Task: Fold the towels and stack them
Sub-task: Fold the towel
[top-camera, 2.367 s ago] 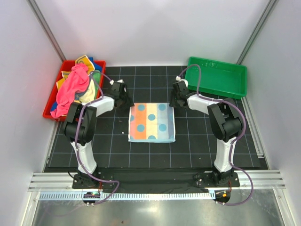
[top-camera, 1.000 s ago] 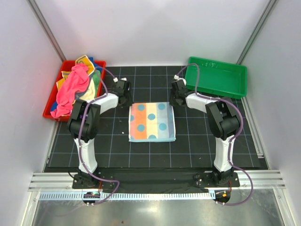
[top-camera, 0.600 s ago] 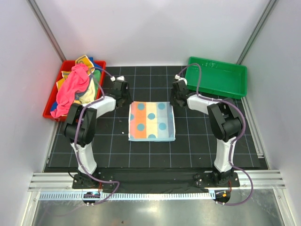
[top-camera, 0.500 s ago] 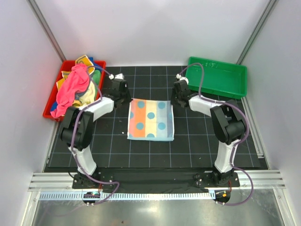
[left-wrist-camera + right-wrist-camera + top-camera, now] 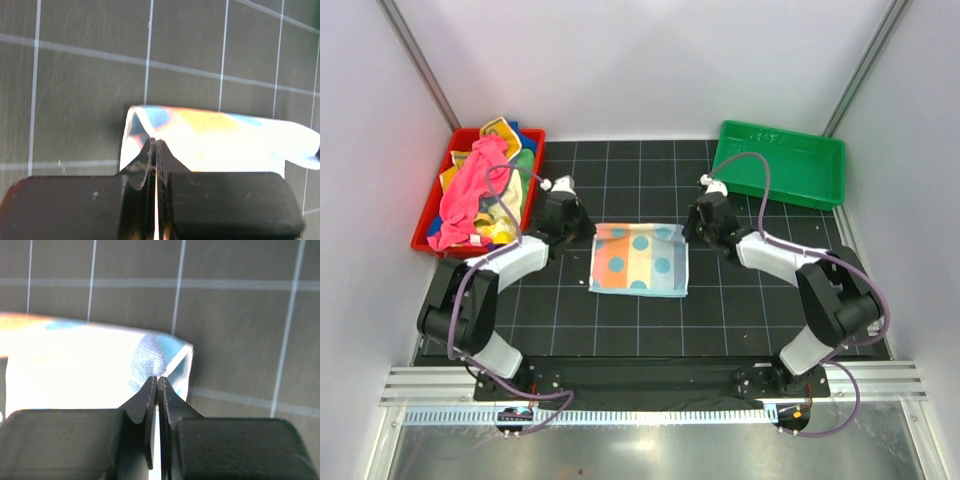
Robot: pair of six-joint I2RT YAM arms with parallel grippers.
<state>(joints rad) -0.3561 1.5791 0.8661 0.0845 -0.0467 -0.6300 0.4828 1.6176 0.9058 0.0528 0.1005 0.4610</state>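
A pastel patchwork towel [image 5: 638, 262] with blue dots lies on the black grid mat, its far edge lifted off the mat. My left gripper [image 5: 588, 231] is shut on the towel's far left corner, and my right gripper [image 5: 688, 231] is shut on its far right corner. In the left wrist view the towel [image 5: 215, 135] hangs from the closed left gripper [image 5: 154, 142]. The right wrist view shows the same towel [image 5: 100, 357] pinched in the right gripper [image 5: 156, 379]. More towels, with a pink one [image 5: 470, 185] on top, are heaped at the back left.
The heap of towels fills a red tray [image 5: 420, 240] at the back left. A green tray [image 5: 780, 160] stands at the back right. Grey walls close in the mat on the left, right and back.
Both arms have drawn back toward the near side. They have lifted the patchwork towel's far corners and carried its far edge nearer. The right gripper closed on the towel.
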